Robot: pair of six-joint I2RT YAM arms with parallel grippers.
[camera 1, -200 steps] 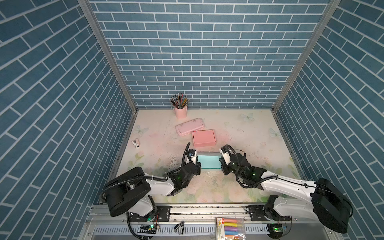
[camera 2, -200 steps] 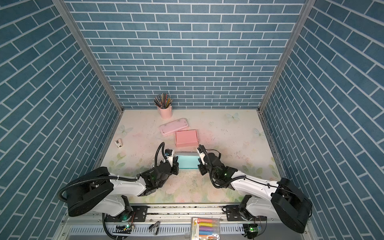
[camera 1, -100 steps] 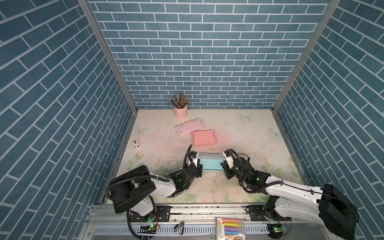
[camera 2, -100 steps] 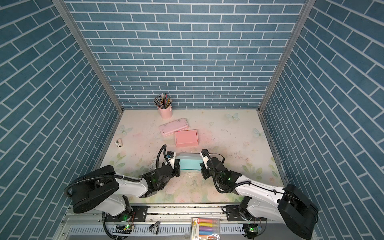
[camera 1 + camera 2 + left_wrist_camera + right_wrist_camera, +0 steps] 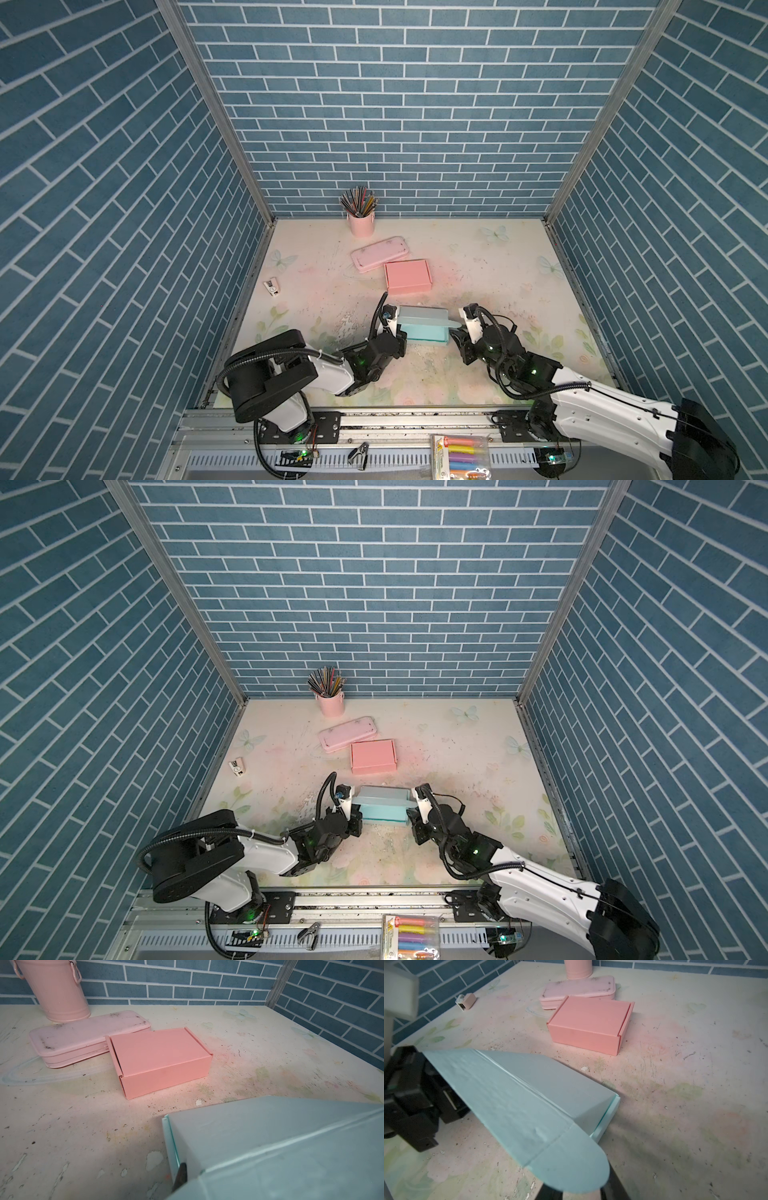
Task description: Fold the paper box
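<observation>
— What has changed for us since a second ago?
— The left gripper (image 5: 398, 334) and the light blue paper box (image 5: 424, 329) sit slightly lower; the right gripper (image 5: 458, 337) has backed toward the lower right, its jaws parting.
— And the jaws now?
— Left fully closed against the box's left end, lower centre; whether it pinches the wall, we can't tell. Right partly open, the box's rounded tab (image 5: 571, 1167) lying over its fingers.
— Around us?
— Pale floral tabletop (image 5: 498, 266), blue brick-pattern walls (image 5: 395, 104).
</observation>
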